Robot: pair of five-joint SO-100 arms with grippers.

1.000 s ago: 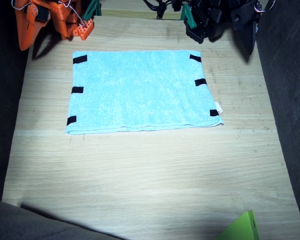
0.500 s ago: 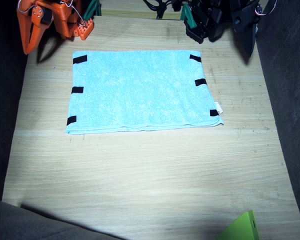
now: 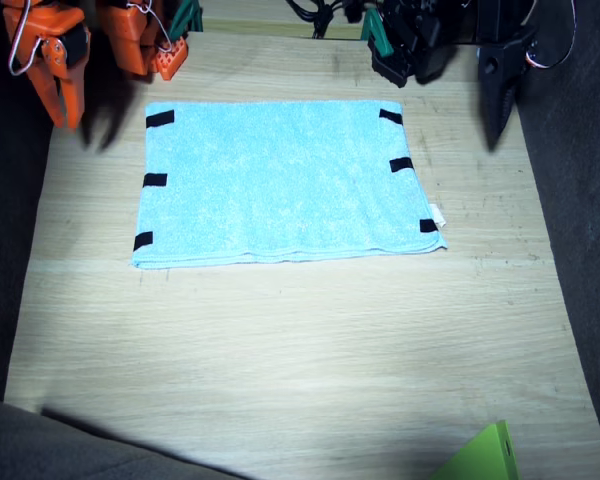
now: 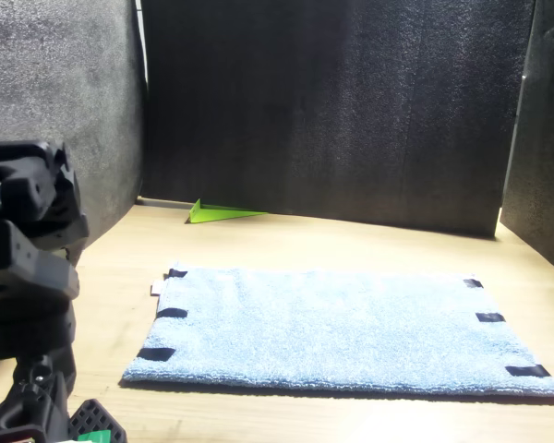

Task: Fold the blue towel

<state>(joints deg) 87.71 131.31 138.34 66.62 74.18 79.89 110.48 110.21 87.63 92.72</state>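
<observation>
Blue towel (image 3: pixel 285 180) is laid flat and folded over once on the wooden counter (image 3: pixel 300 350), in the counter's far half as seen in the fixed view. Three short black strips (image 3: pixel 154 180) are set along one short edge and three more (image 3: pixel 401 164) along the opposite one; a small white tag (image 3: pixel 437 215) sticks out just beside the strip nearest the towel's front corner on that second side. In the front view the towel (image 4: pixel 342 328) is seen spread smooth, with the tag (image 4: pixel 154 289) at its edge.

Beyond the towel's strip-marked edge on one side, the orange right arm's gripper (image 3: pixel 65 95) is held above the counter, clear of the cloth; whether its jaws are apart or closed cannot be told, as it is blurred. Beyond the opposite edge, the black left arm's gripper (image 3: pixel 495 95) points downward near the far corner of the towel, not touching it; its jaw opening cannot be told either.

Well away from the towel, at the counter's near edge, a green wedge-shaped piece (image 3: pixel 485 458) is seen.
</observation>
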